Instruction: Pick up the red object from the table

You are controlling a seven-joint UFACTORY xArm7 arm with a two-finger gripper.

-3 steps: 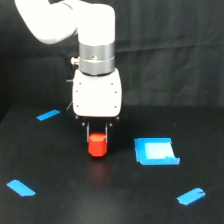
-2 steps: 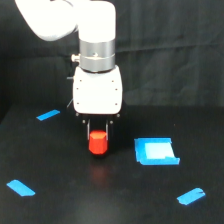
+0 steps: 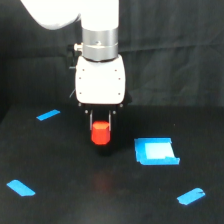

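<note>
The red object (image 3: 101, 134) is a stubby red-orange block held between the two dark fingers of my gripper (image 3: 101, 129), which is shut on it. It hangs a little above the black table (image 3: 60, 160), roughly in the middle of the exterior view. A faint red glow lies on the table surface below it. The white gripper body and arm rise straight up above the block. The fingertips are hard to tell apart from the dark background.
A light patch edged with blue tape lies on the table to the exterior view's right of the block. Blue tape strips sit at the far left (image 3: 48, 115), near left (image 3: 21, 188) and near right (image 3: 191, 196). A black fabric backdrop hangs behind.
The gripper has risen with the red object in it. The block has left the table and now hangs above where it stood.
</note>
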